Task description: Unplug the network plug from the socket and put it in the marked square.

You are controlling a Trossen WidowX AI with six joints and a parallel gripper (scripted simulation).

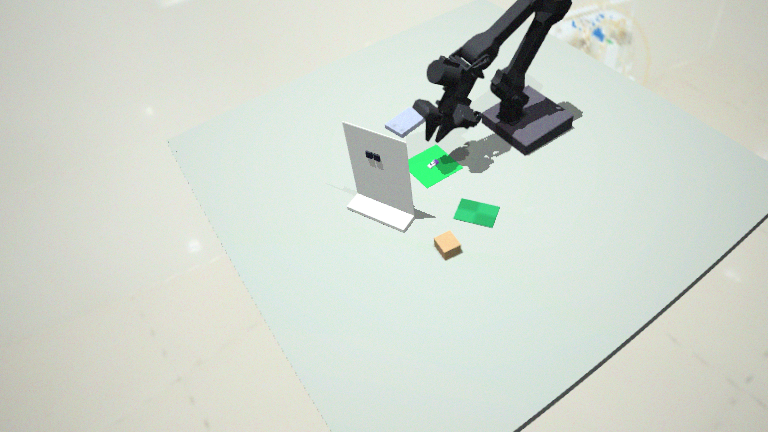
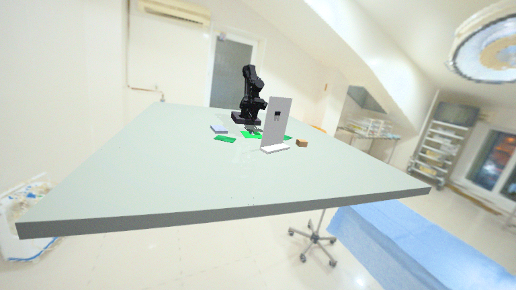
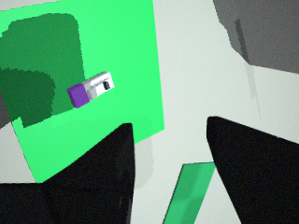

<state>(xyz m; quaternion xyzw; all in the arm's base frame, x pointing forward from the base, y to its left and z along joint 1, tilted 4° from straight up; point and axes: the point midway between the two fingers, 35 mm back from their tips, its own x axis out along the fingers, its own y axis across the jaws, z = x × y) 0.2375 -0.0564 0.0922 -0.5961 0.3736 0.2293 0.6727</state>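
Observation:
The plug, white with a purple end, lies on the bright green square, well inside its edges. My gripper is partly open with nothing between its fingers. It hangs above the table, clear of the plug, which shows beyond the left finger in the wrist view. The upright panel stands beside the square, with dark socket openings high on it. The plug cannot be made out in the exterior view.
A darker green rectangle and an orange-brown block lie on one side of the panel. A pale lavender box and another green rectangle lie on the other side.

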